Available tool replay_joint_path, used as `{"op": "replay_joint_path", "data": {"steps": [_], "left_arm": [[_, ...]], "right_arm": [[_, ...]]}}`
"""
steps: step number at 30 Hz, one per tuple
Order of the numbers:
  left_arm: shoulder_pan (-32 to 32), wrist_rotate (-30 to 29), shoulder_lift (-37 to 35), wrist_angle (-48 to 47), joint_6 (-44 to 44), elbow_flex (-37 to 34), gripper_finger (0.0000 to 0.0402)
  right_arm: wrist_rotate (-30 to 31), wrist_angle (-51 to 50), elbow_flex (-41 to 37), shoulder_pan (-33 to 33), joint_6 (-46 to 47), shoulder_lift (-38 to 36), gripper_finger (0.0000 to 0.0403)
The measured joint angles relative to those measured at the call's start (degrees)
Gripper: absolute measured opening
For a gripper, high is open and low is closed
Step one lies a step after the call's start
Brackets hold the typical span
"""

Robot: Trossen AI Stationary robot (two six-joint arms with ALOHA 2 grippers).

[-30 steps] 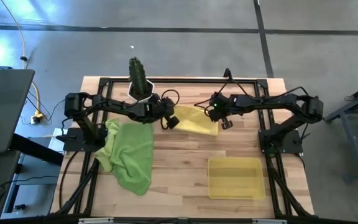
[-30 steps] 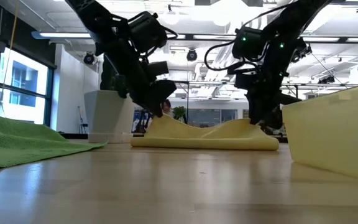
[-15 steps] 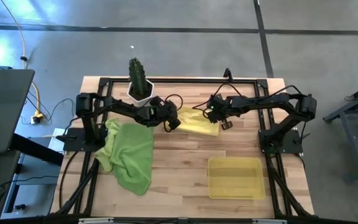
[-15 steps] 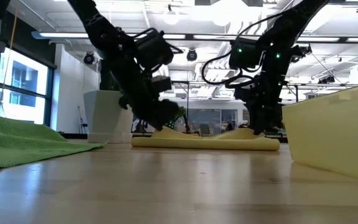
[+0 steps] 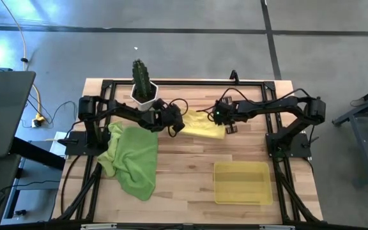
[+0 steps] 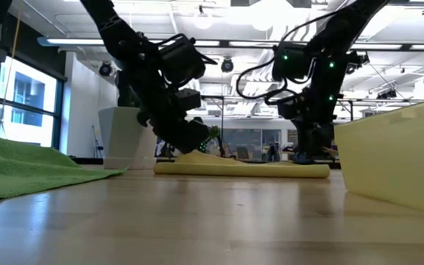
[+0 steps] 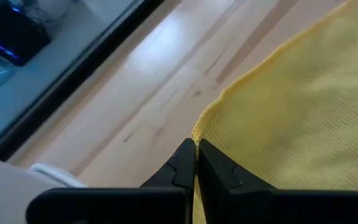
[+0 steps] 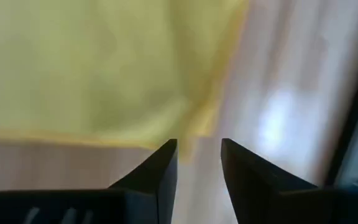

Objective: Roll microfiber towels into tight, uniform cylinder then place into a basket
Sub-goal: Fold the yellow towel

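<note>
A yellow microfiber towel (image 5: 203,126) lies spread on the wooden table at the far middle, seen low and nearly flat in the low view (image 6: 249,168). My left gripper (image 7: 196,148) is shut on its left edge (image 5: 176,123). My right gripper (image 8: 199,152) stands open just off the towel's right end (image 5: 229,128), with bare wood between its fingers. Green towels (image 5: 135,155) lie in a heap at the left. The yellow basket (image 5: 242,183) stands at the near right. My left gripper pinches the hem of the yellow towel's left edge (image 7: 199,132), close to a corner, between its two fingers. The fingers slant down at it from the table's left. That edge sits a little raised at the fingers (image 6: 196,152); the rest of the towel lies on the table.
A white pot with a cactus (image 5: 143,86) stands at the far edge behind my left arm. The basket's wall (image 6: 392,158) rises close at the right in the low view. Bare wood (image 5: 190,166) lies between the green heap and the basket.
My right gripper has opened and let go of the towel's right end. My left gripper has sunk toward the table. The towel, which hung sagging between two raised ends, has dropped: its right end lies flat and its left end is only slightly raised.
</note>
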Motion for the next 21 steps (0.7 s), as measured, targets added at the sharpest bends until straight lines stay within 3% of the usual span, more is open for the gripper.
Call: {"op": "replay_joint_path", "data": {"steps": [14,21], "left_arm": [[-0.9,2.6,0.0,-2.6,0.5,0.0,0.0001],[-2.1,-3.6,0.0,-3.4,3.5,0.0,0.0049]], "right_arm": [[-5.2,2.3,0.0,6.4,15.6,0.0,0.0094],[-5.2,1.8,0.0,6.4,22.3,0.0,0.0094]]}}
